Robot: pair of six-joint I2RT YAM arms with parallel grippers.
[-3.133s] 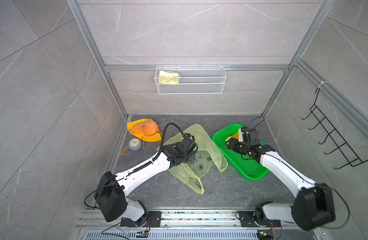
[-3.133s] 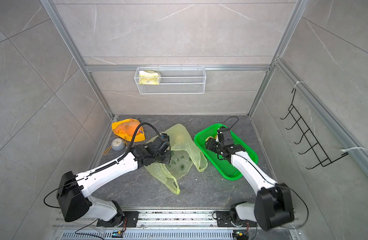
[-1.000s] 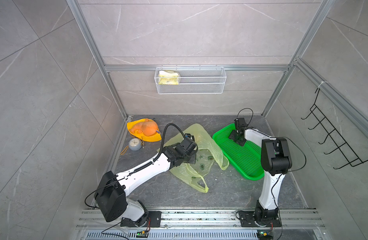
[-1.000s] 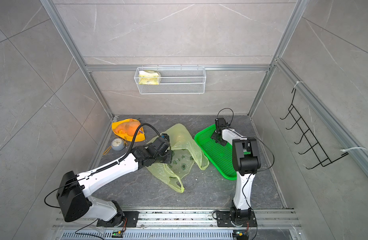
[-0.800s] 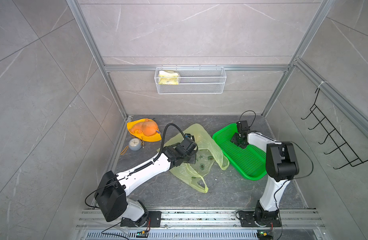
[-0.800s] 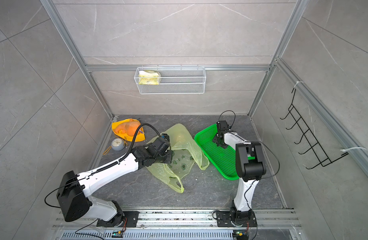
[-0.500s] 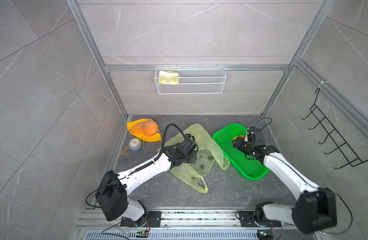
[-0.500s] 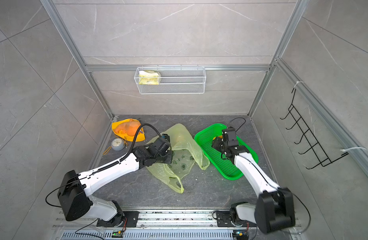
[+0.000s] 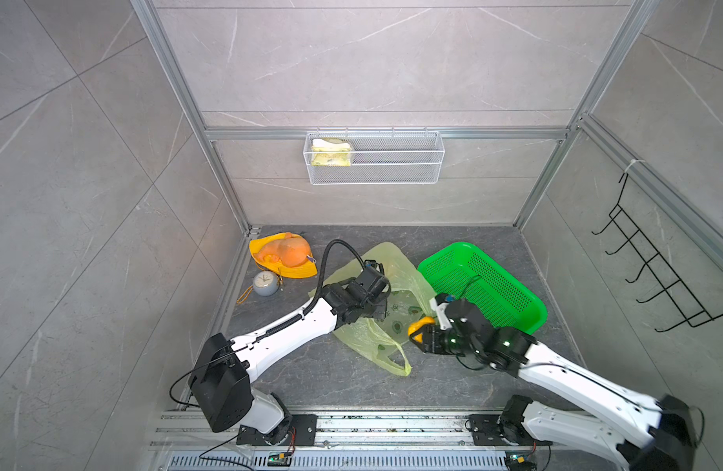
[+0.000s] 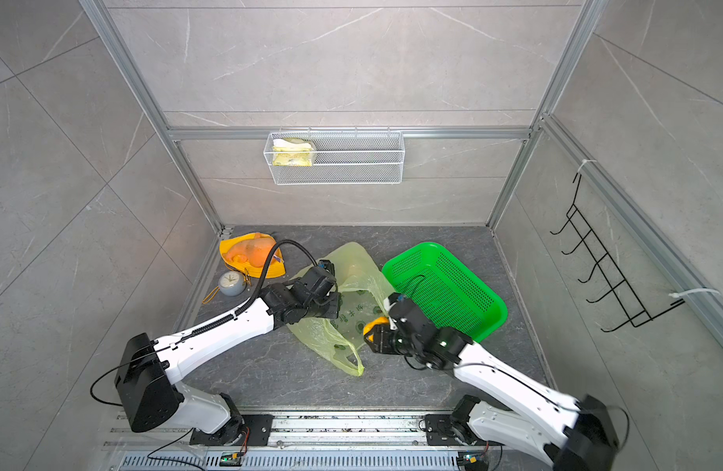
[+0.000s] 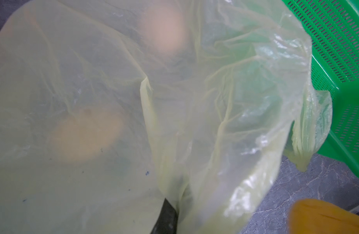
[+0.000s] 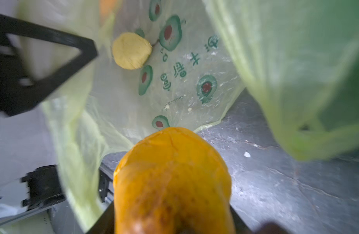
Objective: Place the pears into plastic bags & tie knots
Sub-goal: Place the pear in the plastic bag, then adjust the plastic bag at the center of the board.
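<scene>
The right gripper (image 9: pixel 418 332) was clamped on the orange pear (image 12: pixel 172 178), jaws on its sides and its blunt end pointing at the mouth of the bag (image 9: pixel 396 277). It hung just beside the rim of that mouth, low over the dark floor (image 9: pixel 335 379). The yellow-green pear (image 12: pixel 131 50) already lay inside on the printed lower film. A pale blurred lump (image 11: pixel 162 26) showed through the plastic, probably the cream pear, though it was too soft to be sure. The left gripper (image 9: pixel 382 314) was pinched shut on the bag's upper film and held the mouth lifted.

The pear looked firm, rounded and smooth-skinned, so it would likely roll once let go. A hold across its widest part, as here, seemed soundest. The bag looked very thin, limp and slippery. It would likely collapse if its lifted edge were dropped, and the handle loops seemed the best places to take it for tying.

Half a second earlier the right gripper had been over the green basket (image 9: pixel 510 277). It had since swung across to the bag with the pear, and the basket now looked empty. The left arm and the bag had barely shifted
</scene>
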